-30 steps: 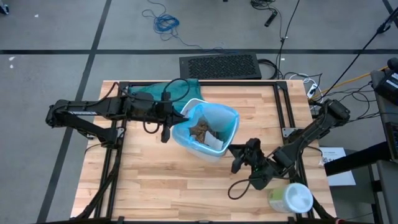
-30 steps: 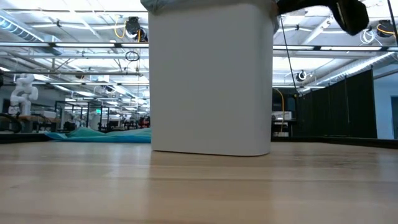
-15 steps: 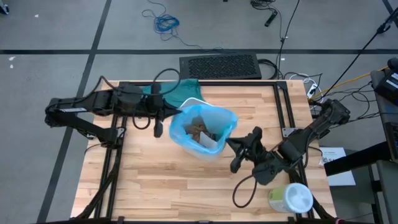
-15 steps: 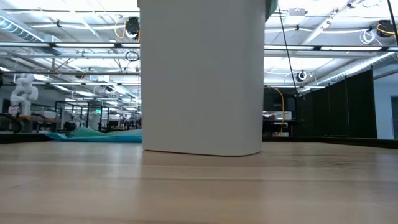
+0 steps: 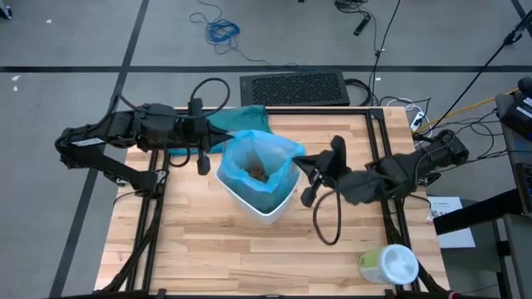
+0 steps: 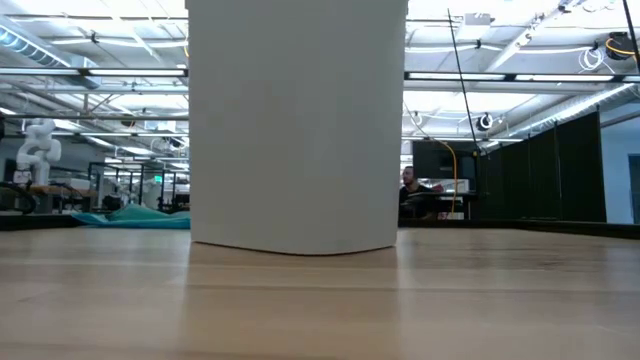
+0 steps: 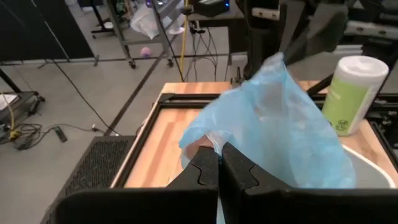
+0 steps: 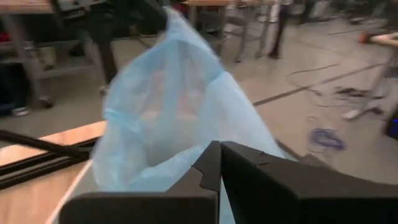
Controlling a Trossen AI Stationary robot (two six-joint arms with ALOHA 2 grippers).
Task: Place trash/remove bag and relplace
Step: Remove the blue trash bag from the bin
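A white bin (image 5: 264, 202) stands on the wooden table; in the low view it fills the middle (image 6: 297, 120). The light-blue bag (image 5: 259, 158) rises out of it, with brown paper trash (image 5: 256, 172) lying inside. My left gripper (image 5: 223, 146) is shut on the bag's left rim and my right gripper (image 5: 299, 163) is shut on its right rim. Both are above the bin's top. Each wrist view shows the bag standing up just beyond the shut fingers (image 7: 273, 118) (image 8: 180, 99). My left gripper pinches the bag's rim (image 7: 210, 142) on its left side between two fingers, coming almost level from the table's left. The film rises above the fingers and its lower part stays in the bin. How many layers are held I cannot tell. My right gripper pinches the bag's rim (image 8: 200, 148) on its right side between two fingers, coming almost level from the table's right. The bag is drawn up between the two grippers, with its bottom and the trash inside the bin.
A darker teal-green bag (image 5: 239, 118) lies at the far edge behind the bin and also shows in the low view (image 6: 140, 217). A white-and-green wipes tub (image 5: 389, 264) stands at the near right corner. A black mat (image 5: 294, 87) lies on the floor beyond the table.
Both grippers have risen, the right one more, moving from the near right toward the bin and rolling its wrist. The bag's rim has come off the bin's edge and been drawn up and together. The bin has slid toward the table's left.
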